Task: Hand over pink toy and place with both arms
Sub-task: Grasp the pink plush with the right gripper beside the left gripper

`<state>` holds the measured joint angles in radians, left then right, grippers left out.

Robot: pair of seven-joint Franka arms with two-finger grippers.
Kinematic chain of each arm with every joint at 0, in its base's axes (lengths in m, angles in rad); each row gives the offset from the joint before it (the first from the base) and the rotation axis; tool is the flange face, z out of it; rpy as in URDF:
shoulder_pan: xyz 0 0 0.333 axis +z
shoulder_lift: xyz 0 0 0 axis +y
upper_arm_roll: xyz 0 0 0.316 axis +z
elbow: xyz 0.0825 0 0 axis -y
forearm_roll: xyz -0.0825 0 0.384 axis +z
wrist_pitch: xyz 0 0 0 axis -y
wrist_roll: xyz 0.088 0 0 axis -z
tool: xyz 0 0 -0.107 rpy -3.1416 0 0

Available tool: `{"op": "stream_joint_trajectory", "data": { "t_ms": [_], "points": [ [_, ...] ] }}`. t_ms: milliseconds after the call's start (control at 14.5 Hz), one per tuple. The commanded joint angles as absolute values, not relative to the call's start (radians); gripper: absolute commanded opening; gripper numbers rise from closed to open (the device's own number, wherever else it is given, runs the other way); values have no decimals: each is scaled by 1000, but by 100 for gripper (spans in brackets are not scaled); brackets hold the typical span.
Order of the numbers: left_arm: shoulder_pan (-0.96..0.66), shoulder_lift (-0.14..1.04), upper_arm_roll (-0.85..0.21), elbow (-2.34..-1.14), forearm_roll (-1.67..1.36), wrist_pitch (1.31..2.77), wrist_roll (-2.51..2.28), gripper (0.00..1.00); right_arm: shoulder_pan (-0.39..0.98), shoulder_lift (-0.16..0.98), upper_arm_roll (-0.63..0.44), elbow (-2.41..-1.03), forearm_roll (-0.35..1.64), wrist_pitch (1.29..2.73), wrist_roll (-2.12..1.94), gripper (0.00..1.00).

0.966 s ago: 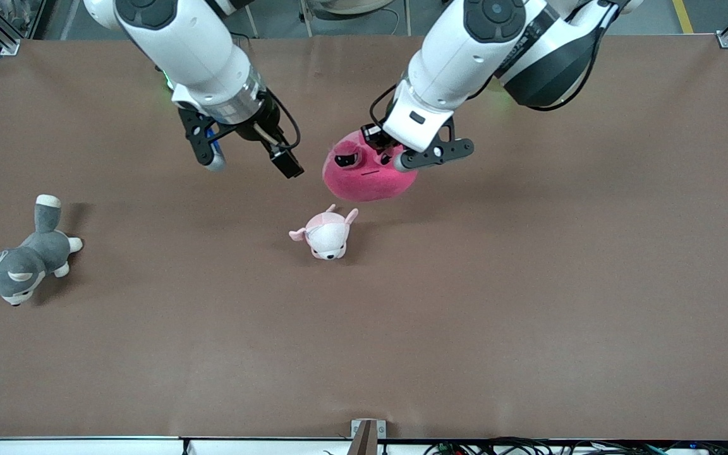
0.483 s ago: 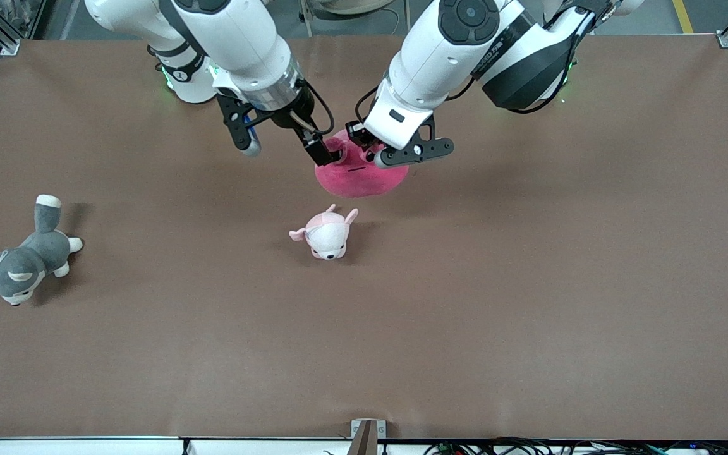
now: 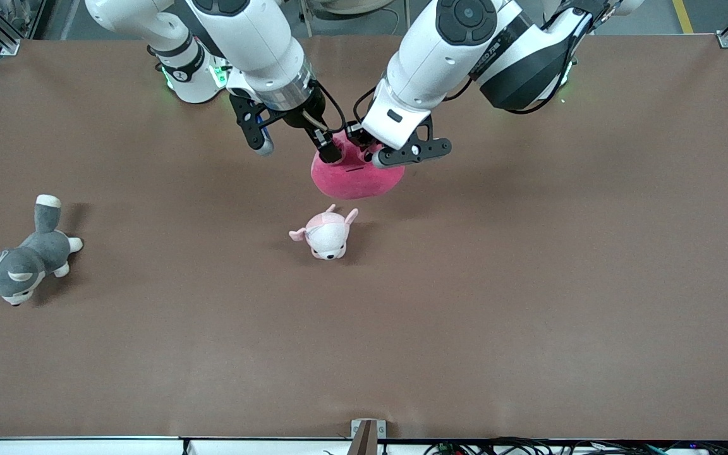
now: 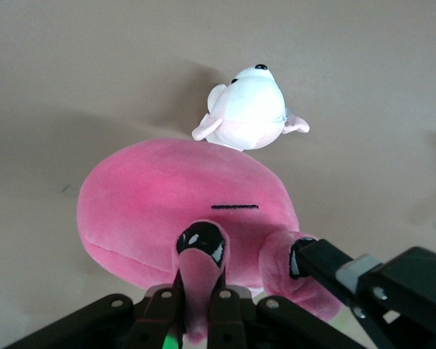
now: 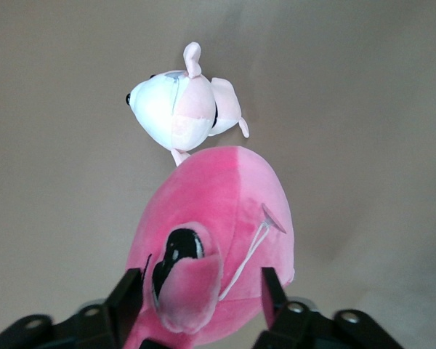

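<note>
Two grippers meet at one toy up in the air. The round, hot-pink plush toy with sleepy black eyes [image 3: 354, 177] hangs over the middle of the brown table [image 3: 528, 284], above the small pale pink-and-white puppy plush [image 3: 326, 234]. The left gripper [image 3: 382, 155] pinches the toy's top tight — its fingers [image 4: 203, 291] squeeze a fold of pink fur by one eye. The right gripper [image 3: 297, 144] comes in from the right arm's end; its fingers [image 5: 131, 294] stand on both sides of the toy's end, partly apart, and I cannot tell if they press it yet. The toy lies between the two grippers, its long way running from one to the other, so the right one only needs to squeeze. The toy looks soft and squashy, with a lighter pink patch and a thin line mouth. A grey-and-white plush dog [image 3: 19, 262] lies well apart, toward the right arm's end.
</note>
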<state>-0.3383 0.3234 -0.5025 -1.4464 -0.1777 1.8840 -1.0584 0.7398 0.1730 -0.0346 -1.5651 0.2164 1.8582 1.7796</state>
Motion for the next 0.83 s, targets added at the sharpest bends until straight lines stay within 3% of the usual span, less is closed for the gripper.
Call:
{"op": "stream_joint_trajectory", "data": {
  "t_ms": [0, 138, 207, 690, 759],
  "points": [
    [-347, 333, -500, -1419, -178, 1882, -1065, 0, 761, 172, -44, -1582, 233, 1887, 1787, 39],
    [-347, 333, -500, -1419, -178, 1882, -1065, 0, 764, 175, -44, -1586, 233, 1899, 1787, 5],
    [-347, 333, -500, -1419, -178, 1882, -1065, 0, 764, 175, -44, -1588, 233, 1899, 1787, 1],
    [-345, 330, -500, -1419, -178, 1882, -1065, 1, 723, 160, -52, -1588, 233, 1878, 1757, 0],
    [-345, 325, -500, -1419, -179, 1881, -1065, 15, 713, 155, -52, -1588, 233, 1862, 1737, 0]
  ]
}}
